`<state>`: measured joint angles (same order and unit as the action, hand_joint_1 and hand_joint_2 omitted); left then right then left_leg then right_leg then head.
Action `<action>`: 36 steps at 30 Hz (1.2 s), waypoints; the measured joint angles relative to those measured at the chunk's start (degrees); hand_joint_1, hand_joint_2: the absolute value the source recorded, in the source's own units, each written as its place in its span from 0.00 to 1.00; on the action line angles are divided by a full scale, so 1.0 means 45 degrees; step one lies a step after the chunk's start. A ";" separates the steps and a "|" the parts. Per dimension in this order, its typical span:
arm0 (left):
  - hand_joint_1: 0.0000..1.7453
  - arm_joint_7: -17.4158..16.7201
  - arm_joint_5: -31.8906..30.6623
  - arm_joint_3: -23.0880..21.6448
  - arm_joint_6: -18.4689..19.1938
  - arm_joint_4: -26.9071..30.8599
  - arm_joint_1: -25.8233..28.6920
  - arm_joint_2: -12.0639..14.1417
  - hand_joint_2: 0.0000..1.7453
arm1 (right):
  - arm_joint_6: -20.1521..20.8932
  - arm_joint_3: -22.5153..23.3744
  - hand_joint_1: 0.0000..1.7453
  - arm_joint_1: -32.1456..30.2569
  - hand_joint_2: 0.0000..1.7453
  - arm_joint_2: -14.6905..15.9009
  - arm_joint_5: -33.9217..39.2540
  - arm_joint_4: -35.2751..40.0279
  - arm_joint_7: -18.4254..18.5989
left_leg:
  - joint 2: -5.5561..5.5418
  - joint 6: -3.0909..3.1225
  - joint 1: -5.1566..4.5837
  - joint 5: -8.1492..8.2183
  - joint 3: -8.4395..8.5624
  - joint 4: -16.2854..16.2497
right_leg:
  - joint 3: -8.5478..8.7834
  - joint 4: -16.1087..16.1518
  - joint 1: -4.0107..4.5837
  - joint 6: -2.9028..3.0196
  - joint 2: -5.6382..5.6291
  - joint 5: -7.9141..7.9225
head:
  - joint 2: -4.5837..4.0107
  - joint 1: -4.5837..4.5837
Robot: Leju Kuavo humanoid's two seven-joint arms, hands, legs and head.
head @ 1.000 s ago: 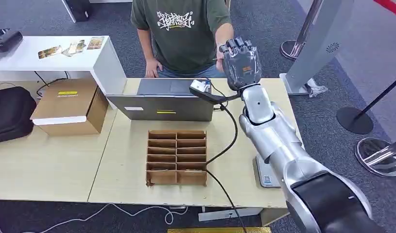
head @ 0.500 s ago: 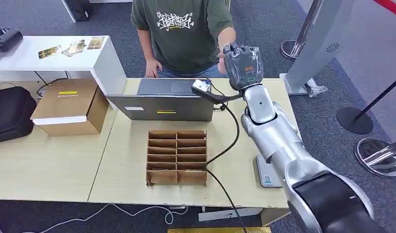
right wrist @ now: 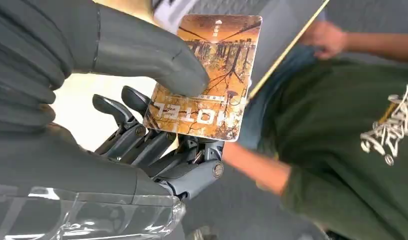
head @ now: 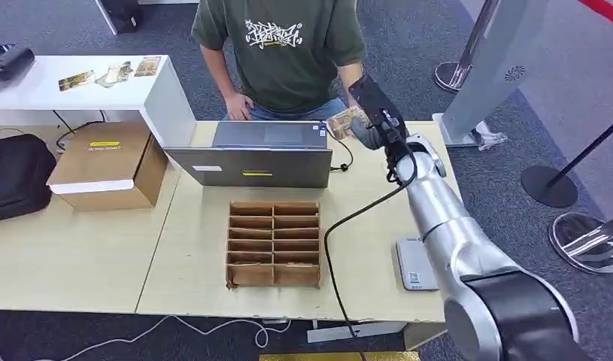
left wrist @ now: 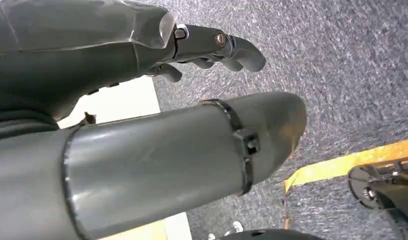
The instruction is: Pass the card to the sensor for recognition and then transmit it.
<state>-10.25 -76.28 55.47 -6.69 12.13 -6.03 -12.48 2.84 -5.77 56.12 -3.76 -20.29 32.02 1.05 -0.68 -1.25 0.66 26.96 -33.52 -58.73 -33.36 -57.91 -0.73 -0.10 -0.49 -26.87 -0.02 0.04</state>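
I pinch the card (right wrist: 207, 75) between thumb and fingers (right wrist: 141, 135) of my right hand (head: 367, 128), my thumb across its printed face. The sensor (head: 416, 265) lies on the table (head: 100, 256) near my elbow, well apart from the card. My right arm reaches forward beside the laptop (head: 250, 154) toward the person (head: 284, 53). My left hand (left wrist: 207, 47) hangs over carpet, fingers open, holding nothing.

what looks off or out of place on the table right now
Little stands out. The black cable trails loose across the wooden table, crossing beside the brown cardboard divider tray. The right hand holds the orange hotel card flat and undamaged.
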 joint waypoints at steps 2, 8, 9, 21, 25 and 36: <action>0.00 0.0039 0.0073 0.0000 -0.0107 0.0000 0.0047 0.0000 0.00 | -0.0112 0.0039 1.00 0.0010 1.00 0.0083 0.0503 -0.0088 0.0015 | -0.0002 0.0000 0.0000 0.0000 -0.0001 0.0000 | 0.0000 0.0000 0.0000 0.0000 0.0002 0.0000 | 0.0000 0.0000; 0.00 0.0209 0.0078 0.0000 -0.0296 0.0000 0.0171 0.0000 0.00 | -0.0588 -0.0077 1.00 0.0028 1.00 0.0467 0.1260 -0.0189 0.0054 | 0.0000 0.0000 0.0000 0.0001 -0.0001 0.0000 | -0.0001 0.0002 0.0000 0.0000 0.0002 0.0000 | 0.0000 0.0000; 0.00 0.0223 0.0078 0.0000 -0.0301 0.0000 0.0177 0.0000 0.00 | -0.0612 -0.0131 1.00 0.0027 1.00 0.0530 0.1337 -0.0194 0.0054 | 0.0000 0.0000 0.0000 0.0001 -0.0001 0.0000 | -0.0001 0.0002 0.0000 0.0000 0.0002 0.0000 | 0.0005 0.0000; 0.00 0.0262 0.0093 0.0000 -0.0349 0.0000 0.0205 0.0000 0.00 | -0.1204 -0.1321 1.00 -0.0131 1.00 0.1439 0.2523 0.0243 -0.0179 | -0.0002 0.0000 0.0000 0.0001 -0.0003 -0.0003 | -0.0003 0.0002 0.0000 -0.0001 0.0002 0.0000 | 0.0004 0.0000; 0.00 0.0310 0.0156 0.0000 -0.0354 0.0000 0.0208 0.0000 0.00 | -0.1413 -0.1713 1.00 -0.0383 1.00 0.1826 0.2770 0.0724 -0.0257 | -0.0002 0.0002 -0.0001 0.0002 -0.0003 -0.0003 | -0.0004 0.0004 -0.0001 -0.0001 0.0001 0.0000 | 0.0000 0.0000; 0.00 0.0486 0.0433 0.0000 -0.0364 0.0000 0.0350 0.0000 0.00 | -0.1262 -0.2316 1.00 -0.1577 1.00 0.3197 0.2872 0.2342 -0.0170 | -0.0003 0.0006 -0.0001 0.0005 -0.0009 -0.0004 | -0.0004 0.0007 -0.0001 -0.0001 0.0007 0.0000 | 0.0000 0.0000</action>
<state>-8.06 -74.33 55.47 -8.33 12.13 -4.46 -12.48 -2.84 -16.20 49.02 10.62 -7.37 42.56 0.29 -0.69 -1.22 0.65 26.99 -33.56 -58.74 -33.38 -57.88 -0.73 -0.11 -0.46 -26.87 -0.02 0.04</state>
